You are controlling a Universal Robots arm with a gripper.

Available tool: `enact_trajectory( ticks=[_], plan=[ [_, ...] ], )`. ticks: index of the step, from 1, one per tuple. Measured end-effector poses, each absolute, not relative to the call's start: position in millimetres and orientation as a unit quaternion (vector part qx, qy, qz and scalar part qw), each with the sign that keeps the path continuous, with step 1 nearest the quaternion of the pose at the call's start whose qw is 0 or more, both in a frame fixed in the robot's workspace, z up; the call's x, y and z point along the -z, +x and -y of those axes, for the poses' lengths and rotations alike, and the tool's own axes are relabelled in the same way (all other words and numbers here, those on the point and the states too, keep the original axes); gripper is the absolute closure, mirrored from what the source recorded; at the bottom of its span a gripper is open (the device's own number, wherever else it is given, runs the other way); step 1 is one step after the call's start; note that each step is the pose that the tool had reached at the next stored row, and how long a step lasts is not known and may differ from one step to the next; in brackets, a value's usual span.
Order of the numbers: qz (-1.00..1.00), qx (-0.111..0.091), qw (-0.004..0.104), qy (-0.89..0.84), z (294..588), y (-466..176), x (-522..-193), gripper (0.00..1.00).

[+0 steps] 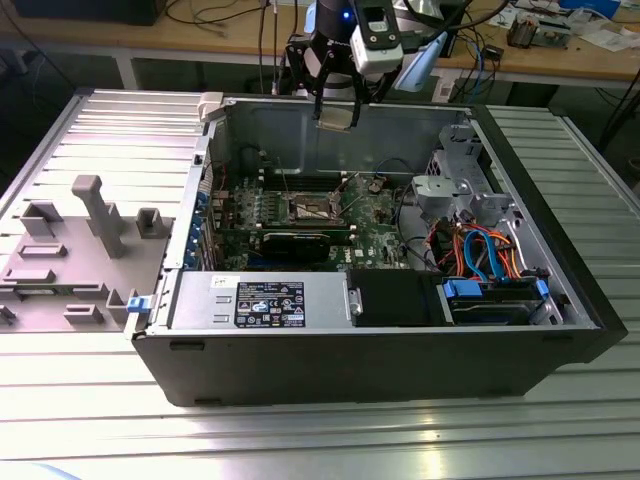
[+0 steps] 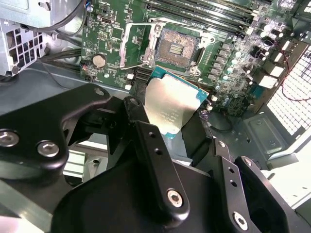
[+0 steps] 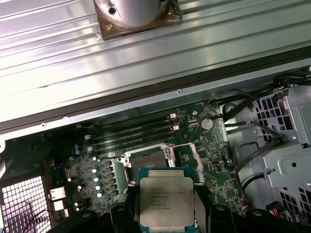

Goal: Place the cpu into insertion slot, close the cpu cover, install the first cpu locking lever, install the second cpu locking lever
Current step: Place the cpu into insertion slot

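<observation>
In the exterior view, an open computer case [image 1: 380,350] is seen lying on a ribbed metal counter [image 1: 300,440]. The hand [image 1: 337,108] is held above the case's far wall, and the cpu [image 1: 338,118] is gripped in it, well apart from the insertion slot [image 1: 313,208] down on the green circuit board [image 1: 375,235]. A long black card [image 1: 300,243] lies near the slot, and a silver power-supply box [image 1: 262,300] is set against the case's near wall. A grey fixture [image 1: 70,250] is placed at the exterior view's left.

In the second wrist view, the hand [image 2: 167,116] is shown closed on the cpu [image 2: 170,102], whose silver-grey top is clamped between black fingers [image 2: 141,116]. The insertion slot [image 2: 176,47] is seen beyond it with its dark centre uncovered, and the cpu cover [image 2: 132,46] stands open just beside it.

In the first wrist view, the cpu [image 3: 166,201] is seen held in the hand [image 3: 166,216], short of the insertion slot [image 3: 148,158]. The cpu cover [image 3: 188,155] is seen open beside the slot, and long narrow memory slots [image 3: 131,131] run past it.
</observation>
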State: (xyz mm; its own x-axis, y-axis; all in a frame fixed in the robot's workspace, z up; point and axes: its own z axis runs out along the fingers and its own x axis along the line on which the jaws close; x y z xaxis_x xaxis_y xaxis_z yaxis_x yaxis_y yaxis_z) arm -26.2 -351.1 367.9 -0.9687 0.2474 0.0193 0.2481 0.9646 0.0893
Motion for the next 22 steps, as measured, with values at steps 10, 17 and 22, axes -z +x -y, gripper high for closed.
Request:
enact_trajectory(
  ticks=[10, 17, 22],
  plan=[
    [0.99, 0.046, 0.004, -0.135, 351.1, -26.1, -367.6, 0.46],
    [0.988, 0.046, 0.003, -0.147, 351.1, -26.1, -367.4, 0.46],
    [0.987, 0.046, 0.003, -0.154, 351.0, -26.2, -367.3, 0.46]
  ],
)
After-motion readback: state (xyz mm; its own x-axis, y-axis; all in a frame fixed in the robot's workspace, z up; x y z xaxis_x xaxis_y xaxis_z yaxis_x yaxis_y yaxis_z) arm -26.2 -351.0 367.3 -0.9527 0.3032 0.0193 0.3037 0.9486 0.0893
